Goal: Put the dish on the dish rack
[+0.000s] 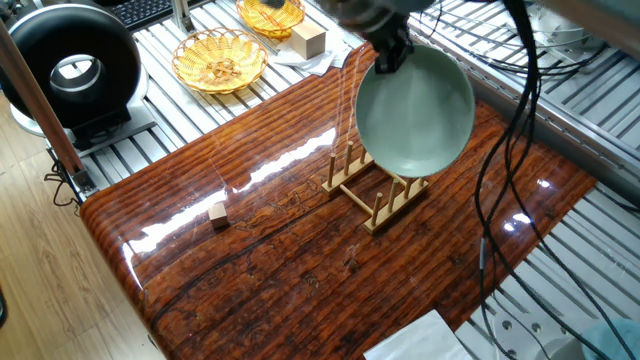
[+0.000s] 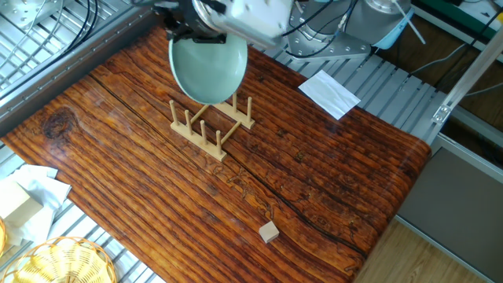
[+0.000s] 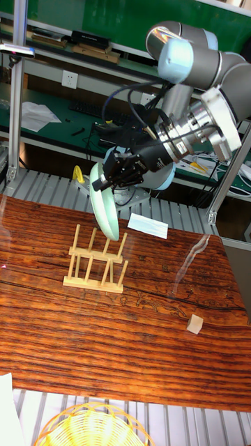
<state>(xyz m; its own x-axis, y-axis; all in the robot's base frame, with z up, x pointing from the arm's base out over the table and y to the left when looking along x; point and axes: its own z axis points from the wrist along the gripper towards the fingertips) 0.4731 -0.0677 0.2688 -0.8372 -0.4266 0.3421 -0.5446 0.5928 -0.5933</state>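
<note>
The pale mint-green dish hangs on edge, nearly upright, just above the far end of the light-wood dish rack. My gripper is shut on the dish's upper rim. In the tall fixed view the plate's lower edge is still above the rack, at about the height of the far pegs' tips. The rack stands on the dark wooden table, holding nothing else.
A tiny wooden cube lies on the table away from the rack. Two wicker baskets and a wooden block sit beyond the table's edge. White paper lies near one corner. Black cables hang beside the arm.
</note>
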